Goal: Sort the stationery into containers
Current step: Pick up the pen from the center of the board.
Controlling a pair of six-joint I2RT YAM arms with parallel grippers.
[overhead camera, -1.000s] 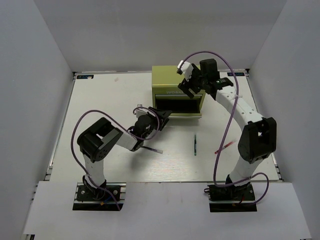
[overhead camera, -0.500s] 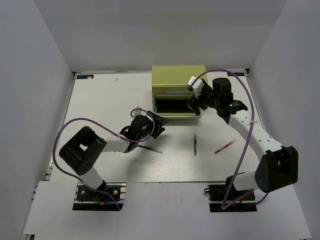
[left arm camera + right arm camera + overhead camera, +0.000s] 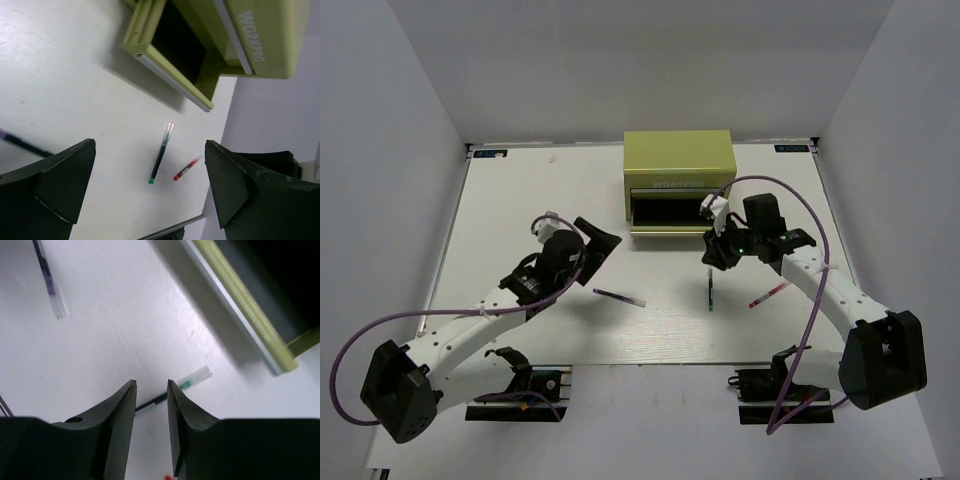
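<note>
The olive chest (image 3: 678,165) stands at the far middle of the worktop (image 3: 520,200) with its lower drawer (image 3: 672,214) pulled out toward the arms. The drawer's inside is dark shadow in every view, so what lies in it cannot be made out. Three pens lie loose on the worktop in front of it. The dark-green pen (image 3: 710,290) lies near the drawer's right front corner, running roughly straight away from the arms. The red pen (image 3: 770,293) lies slanted a little to its right, apart from it. The dark-purple pen (image 3: 618,297) lies well to the left of both, in front of the drawer's left end; in the left wrist view only a short stretch of it shows at the left edge before a finger cuts it off. The left gripper (image 3: 149,145) hangs over the worktop left of the drawer, its fingers spread wide with nothing between them. The right gripper (image 3: 151,390) hovers at the far end of the dark-green pen, between it and the drawer, its fingers drawn close with a narrow gap left, gripping nothing. Through that gap its wrist view shows a bit of the pen's shaft on the worktop below; the pale end sticks out to the right and the rest is hidden behind the fingers. Only a red speck shows at that view's bottom edge. The chest front reads WORKPRO in the left wrist view
</note>
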